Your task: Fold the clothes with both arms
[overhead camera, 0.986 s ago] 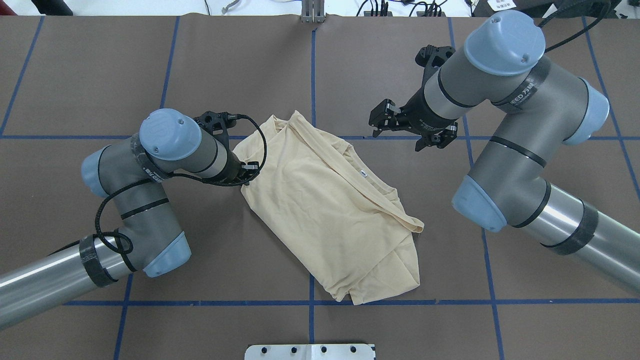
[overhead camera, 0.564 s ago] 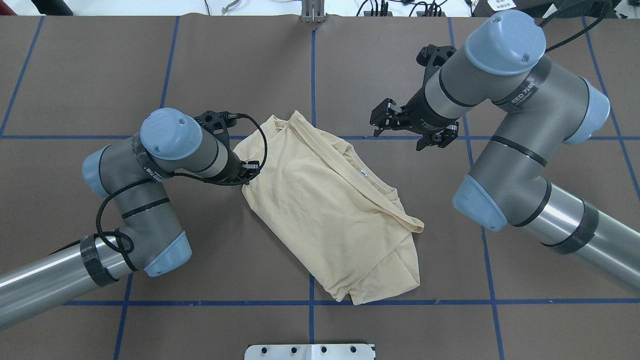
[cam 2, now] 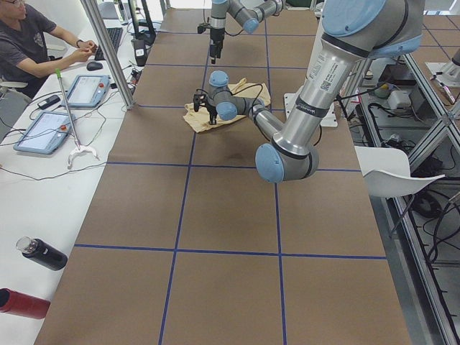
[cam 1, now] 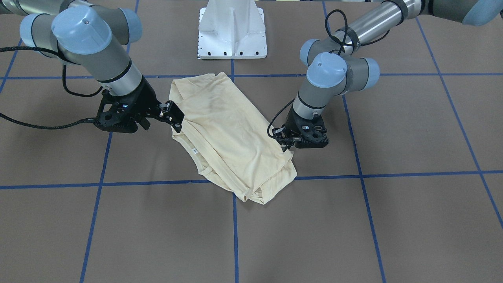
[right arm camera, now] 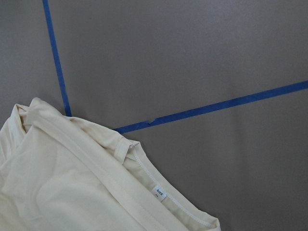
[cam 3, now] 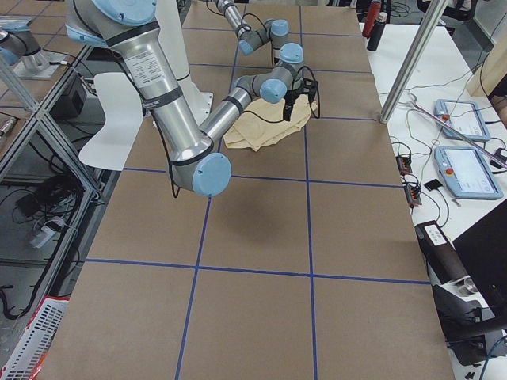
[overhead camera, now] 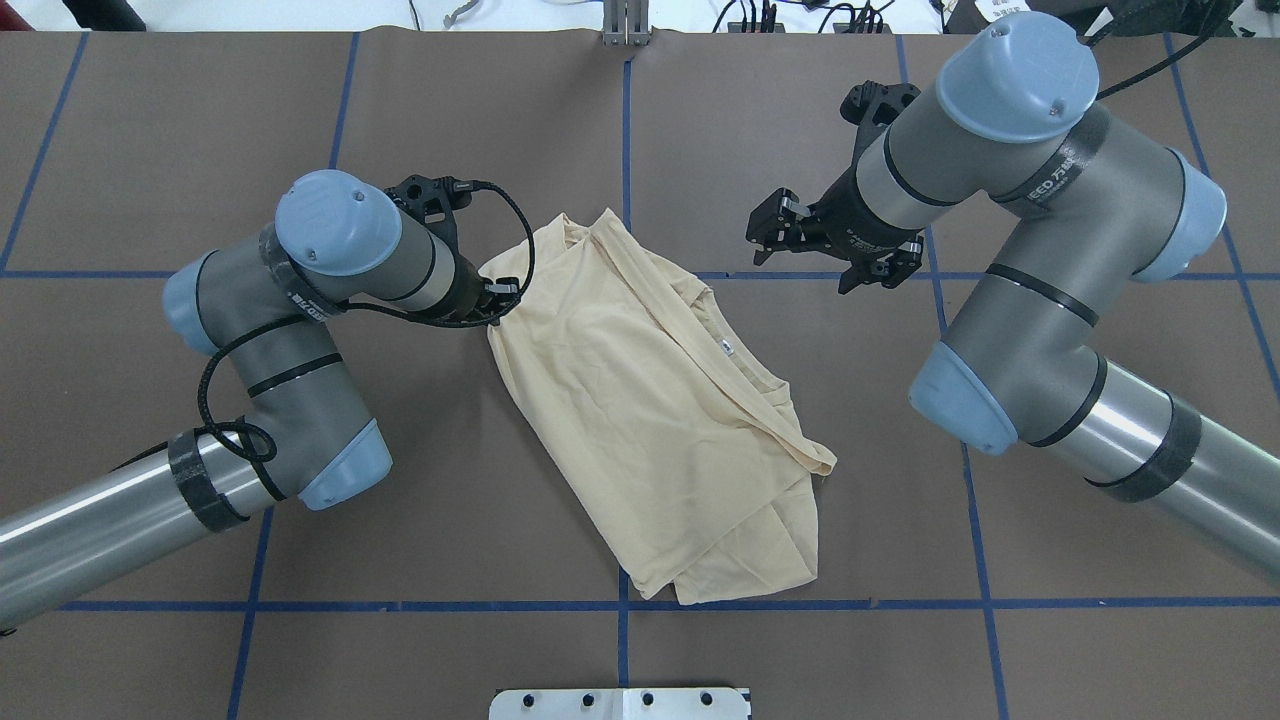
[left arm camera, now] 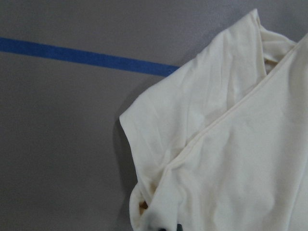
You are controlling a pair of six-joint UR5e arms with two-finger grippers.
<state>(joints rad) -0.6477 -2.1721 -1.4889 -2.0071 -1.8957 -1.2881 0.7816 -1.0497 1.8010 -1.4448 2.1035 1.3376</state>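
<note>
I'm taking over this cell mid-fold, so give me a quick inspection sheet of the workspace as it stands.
Surface: brown table with a blue tape grid.
Job's things: cream T-shirt partly folded, lying diagonally, with its neck tag showing.
Clutter: nothing seen.
Hands: left hand is low at the T-shirt's edge, apparently shut on the fabric. Right hand is open, off the collar side, holding nothing.
Cables: black cable loops off the left wrist above the T-shirt's corner.
Surroundings: white pedestal; person seated at a side bench with tablets.
</note>
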